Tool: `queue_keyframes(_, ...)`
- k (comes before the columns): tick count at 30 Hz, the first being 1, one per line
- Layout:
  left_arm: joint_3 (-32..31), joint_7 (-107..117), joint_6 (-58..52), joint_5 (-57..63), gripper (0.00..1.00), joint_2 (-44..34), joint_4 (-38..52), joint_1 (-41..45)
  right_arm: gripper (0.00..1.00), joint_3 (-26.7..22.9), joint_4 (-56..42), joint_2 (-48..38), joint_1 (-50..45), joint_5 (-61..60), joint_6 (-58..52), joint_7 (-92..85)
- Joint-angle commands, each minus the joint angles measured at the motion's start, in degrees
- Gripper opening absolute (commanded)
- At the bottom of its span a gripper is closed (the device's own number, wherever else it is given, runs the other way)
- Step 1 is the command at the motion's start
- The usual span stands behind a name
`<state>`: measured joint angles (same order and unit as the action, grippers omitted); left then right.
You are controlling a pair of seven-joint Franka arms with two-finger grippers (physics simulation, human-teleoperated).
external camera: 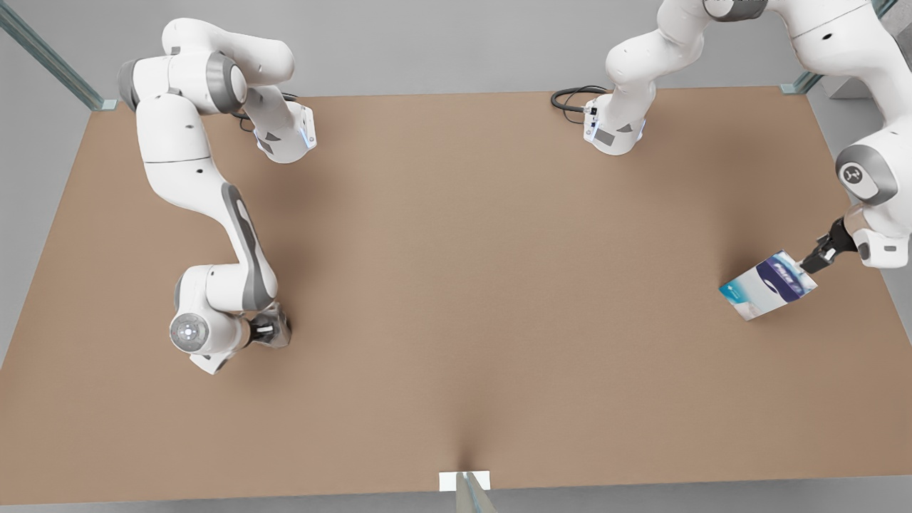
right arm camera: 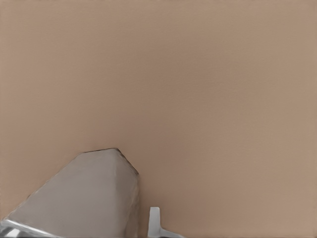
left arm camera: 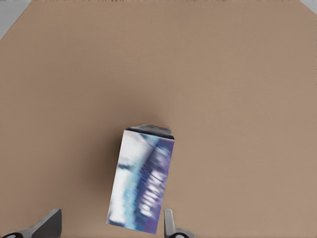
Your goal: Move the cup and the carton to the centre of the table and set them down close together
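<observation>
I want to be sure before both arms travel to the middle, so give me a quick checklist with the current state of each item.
1. Left gripper on the carton, at the front view's right: not yet, its open fingers are just short of the carton.
2. Carton seated squarely between the fingers: not yet.
3. Right gripper on the cup, at the front view's left: ok, the cup sits between its fingers.
4. Cup lifted off the table: cannot tell.
5. Cup and carton close together at the centre: not ok, they are far apart.

Left pincer (external camera: 812, 265) open, raised, tilted; right pincer (external camera: 274, 329) clamped, low, near table.
</observation>
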<state>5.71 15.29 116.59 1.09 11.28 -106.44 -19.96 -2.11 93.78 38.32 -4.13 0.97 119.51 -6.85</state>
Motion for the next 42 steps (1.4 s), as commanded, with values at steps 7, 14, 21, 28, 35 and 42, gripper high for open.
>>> queue_keyframes(7, -0.5, -6.6, -0.7, 0.1, 0.99, 0.3, -0.1, 0.1, 0.21, 0.1, -0.1, -0.1, -0.4, 0.2, 0.1, 0.0)
queue_keyframes(14, -0.5, -7.4, 3.2, 0.1, 0.99, 3.8, -1.4, -0.1, 0.21, 3.0, -3.6, -0.5, 0.3, 0.0, -0.2, 0.0)
queue_keyframes(21, -0.5, -7.4, 2.9, 0.0, 0.99, 3.7, -1.1, 0.2, 0.21, -10.4, -36.1, 19.9, -28.7, -19.2, 0.3, 6.2)
queue_keyframes(28, -0.5, -7.5, 5.4, 0.0, 0.99, 6.3, -1.2, 0.0, 0.21, -15.3, -44.6, 26.5, -36.0, -26.1, 0.6, 15.6)
queue_keyframes(35, -0.5, -8.2, 10.8, 0.0, 0.99, 8.0, -4.3, -0.3, 1.00, -15.2, -44.6, 26.5, -36.0, -26.1, 0.8, 16.1)
queue_keyframes(42, -0.5, -8.3, 10.6, 0.0, 0.71, 7.7, -4.3, -0.2, 1.00, -15.2, -44.6, 26.5, -36.0, -26.1, 0.7, 16.1)
